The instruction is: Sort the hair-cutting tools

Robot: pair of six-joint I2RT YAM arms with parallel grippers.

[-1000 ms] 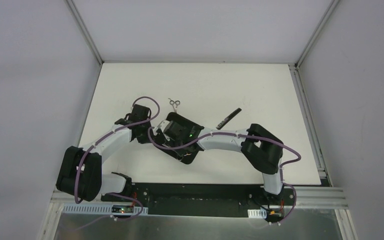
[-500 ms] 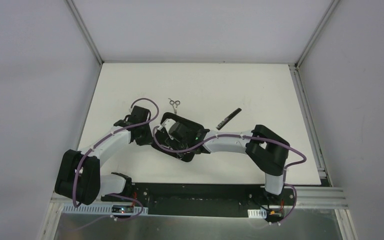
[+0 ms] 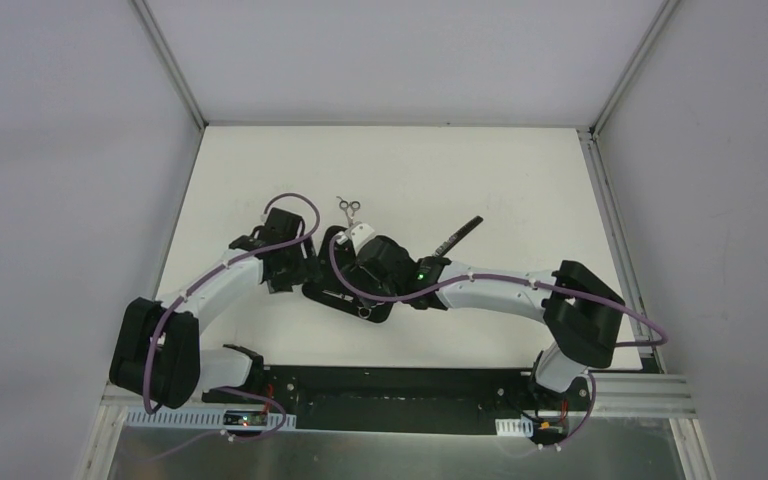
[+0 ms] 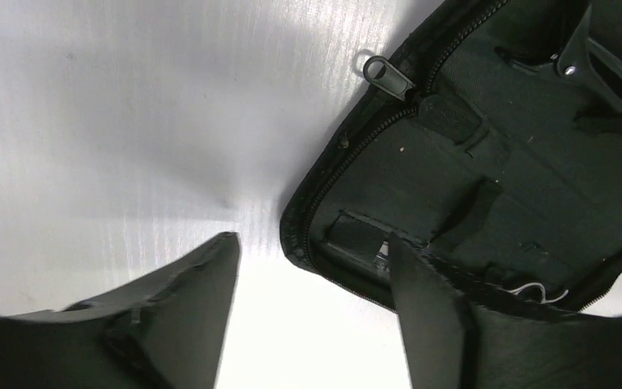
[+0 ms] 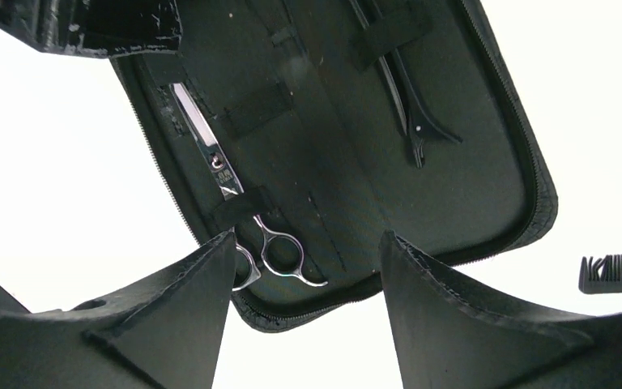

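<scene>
A black zip case (image 5: 332, 162) lies open on the white table. Strapped inside it are silver ring-handled scissors (image 5: 231, 194) and a thin dark clip (image 5: 409, 109). A second pair of silver scissors (image 3: 350, 207) lies loose on the table beyond the case. A black comb (image 3: 458, 237) lies to the right, its teeth showing in the right wrist view (image 5: 615, 271). My right gripper (image 5: 308, 243) hangs open over the case's near end, holding nothing. My left gripper (image 4: 312, 247) is open at the case's corner (image 4: 300, 235), one fingertip (image 4: 401, 259) over the zip edge.
A zip pull (image 4: 385, 73) sticks out from the case's edge. In the top view both arms meet over the case (image 3: 345, 300) at the table's middle left. Metal frame rails (image 3: 610, 210) run along the table's sides, and grey walls stand beyond them.
Both grippers have gone from shut to open and let go of the case, which now lies flat open. The right arm has stretched out, its elbow swinging right.
</scene>
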